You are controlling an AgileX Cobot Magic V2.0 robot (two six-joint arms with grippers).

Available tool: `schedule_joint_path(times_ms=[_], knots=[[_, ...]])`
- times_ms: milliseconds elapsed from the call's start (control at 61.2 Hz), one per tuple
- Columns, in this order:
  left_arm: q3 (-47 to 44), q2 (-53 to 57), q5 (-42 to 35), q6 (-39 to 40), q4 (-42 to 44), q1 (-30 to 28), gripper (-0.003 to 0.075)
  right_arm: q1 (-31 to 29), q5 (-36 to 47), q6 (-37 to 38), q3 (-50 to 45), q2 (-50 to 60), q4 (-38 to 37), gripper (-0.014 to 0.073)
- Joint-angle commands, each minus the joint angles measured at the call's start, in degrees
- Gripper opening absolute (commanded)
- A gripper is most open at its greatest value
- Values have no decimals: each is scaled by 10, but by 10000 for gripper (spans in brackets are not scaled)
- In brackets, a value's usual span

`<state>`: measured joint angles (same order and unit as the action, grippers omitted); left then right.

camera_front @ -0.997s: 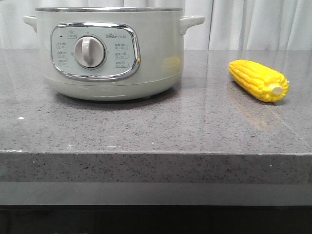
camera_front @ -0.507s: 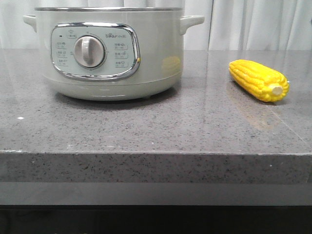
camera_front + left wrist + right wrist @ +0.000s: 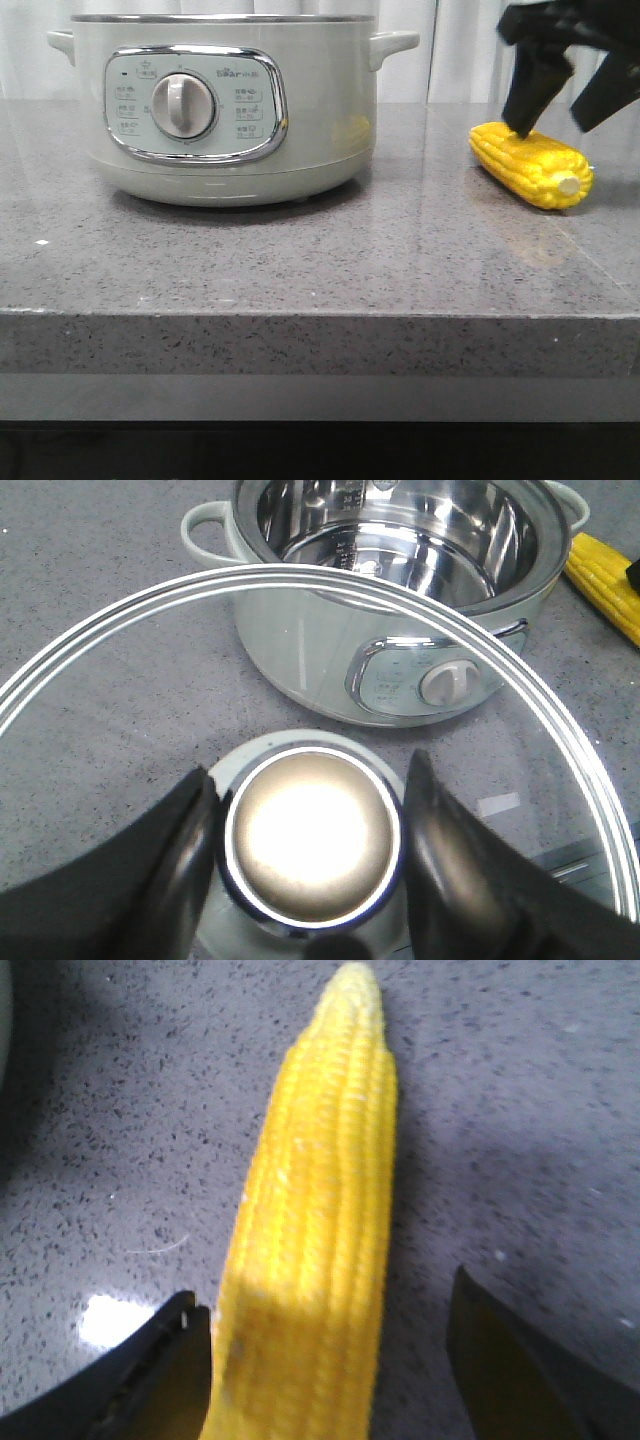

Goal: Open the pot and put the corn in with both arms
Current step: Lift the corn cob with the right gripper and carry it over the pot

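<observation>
— While I hold the rig where it is, tell me what you make of the left gripper (image 3: 308, 880).

— I see its two dark fingers (image 3: 185, 865) pressed against either side of the shiny round knob (image 3: 308, 845) of the lid (image 3: 150, 610), so it is pinching the knob. The glass lid is off the pot (image 3: 400, 610); through my left wrist camera I look past the lid's steel rim into the bare steel bowl of the pot.

— And my right gripper (image 3: 565, 118)?

— Spread wide. In the front view it hangs above the corn (image 3: 530, 163), one dark finger (image 3: 530, 95) reaching down to the cob's top, the other held up off to the side. Whether that lower tip actually touches the kernels I cannot tell. From the right wrist camera the corn (image 3: 315, 1250) lies between the two fingertips (image 3: 165, 1370) with a gap on the right side only.

— Where do the things sit?

— The pot (image 3: 220, 110) stands on the grey speckled worktop (image 3: 320, 260) at the left, its dial (image 3: 185, 106) facing me. The corn lies on the worktop well to the right of it, stub end toward me.

— Anything hard to read?

— The front view ends just above the pot's top edge, so the lid and left gripper are out of that frame. The right wrist picture is blurred, and the cob's near end runs out of it.
</observation>
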<state>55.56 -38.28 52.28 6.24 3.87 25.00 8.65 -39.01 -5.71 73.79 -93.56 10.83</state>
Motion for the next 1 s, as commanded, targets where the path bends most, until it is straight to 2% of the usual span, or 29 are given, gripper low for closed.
schedule_joint_path(times_ms=[0,229,425,523,736,981], knots=[[22,1,-78,4,0,2,221,7,20,-2,33,0,6,511],[22,1,-78,4,0,2,221,9,20,-2,41,-26,7,499],[22,1,-78,4,0,2,221,9,20,-2,41,-26,7,287],[22,1,-78,4,0,2,221,9,22,-2,41,-26,7,231],[22,1,-78,4,0,2,221,9,14,-2,53,0,7,227],[22,1,-78,4,0,2,221,9,-33,-2,138,50,7,227]])
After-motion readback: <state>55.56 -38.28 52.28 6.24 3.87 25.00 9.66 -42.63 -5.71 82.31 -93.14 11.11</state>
